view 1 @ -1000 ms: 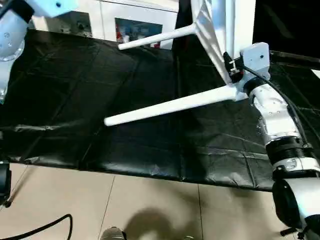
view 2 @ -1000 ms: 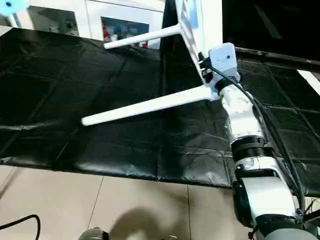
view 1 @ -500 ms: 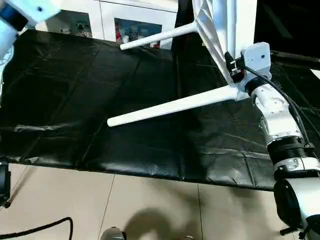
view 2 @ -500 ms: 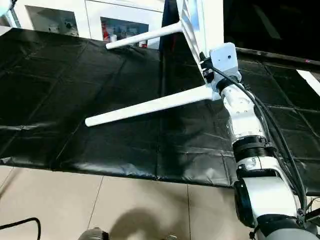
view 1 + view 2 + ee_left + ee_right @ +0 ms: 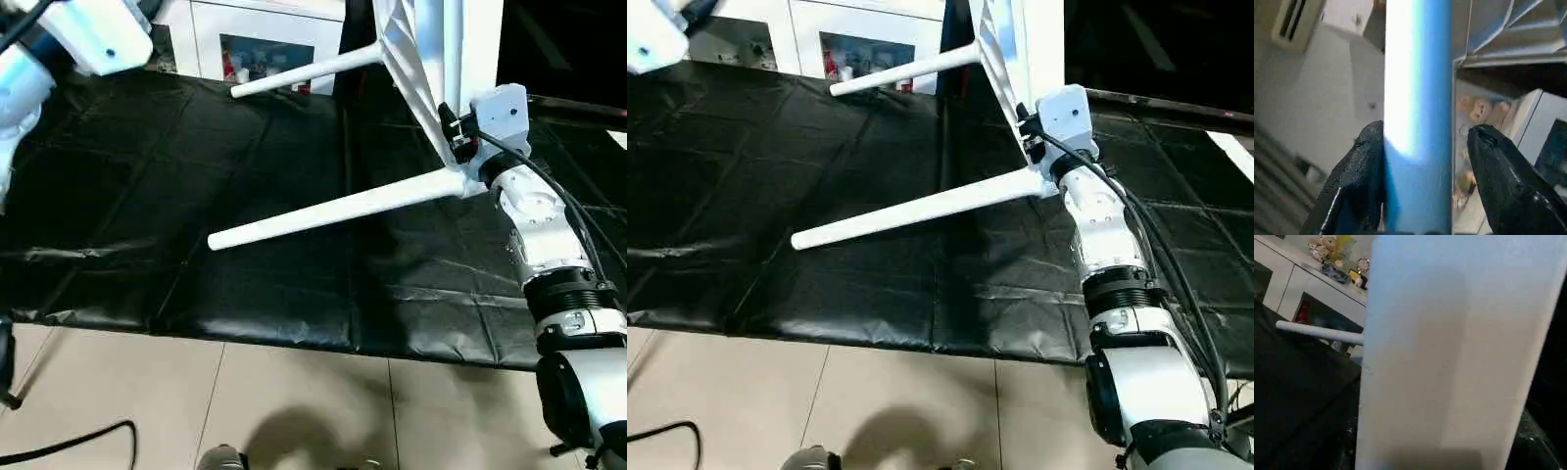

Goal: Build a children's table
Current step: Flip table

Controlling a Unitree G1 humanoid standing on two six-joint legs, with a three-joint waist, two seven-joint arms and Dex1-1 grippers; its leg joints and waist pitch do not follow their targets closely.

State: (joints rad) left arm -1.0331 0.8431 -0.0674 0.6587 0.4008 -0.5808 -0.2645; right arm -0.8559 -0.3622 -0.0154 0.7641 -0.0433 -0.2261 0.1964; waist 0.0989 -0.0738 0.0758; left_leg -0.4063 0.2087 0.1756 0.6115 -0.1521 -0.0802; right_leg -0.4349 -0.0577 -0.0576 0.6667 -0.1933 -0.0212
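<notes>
Black sheet (image 5: 147, 196) over worktable; white cabinet (image 5: 255, 44) behind. Table top (image 5: 1014, 49) stands on edge, two legs (image 5: 333, 211) jutting sideways above sheet. Right gripper (image 5: 1031, 127) grasps top's edge; left gripper (image 5: 1420, 186) has open fingers around a third leg (image 5: 1418, 98).

2 head eyes looking down over black mat (image 5: 147, 196), sharing table leg (image 5: 333, 211), wrist cameras close-up

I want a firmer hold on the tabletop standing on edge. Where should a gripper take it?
Grip the tabletop by its thin rim near a corner socket, probably from the open side, as the right gripper does: fingers can straddle the edge, clear of both fitted legs.
</notes>
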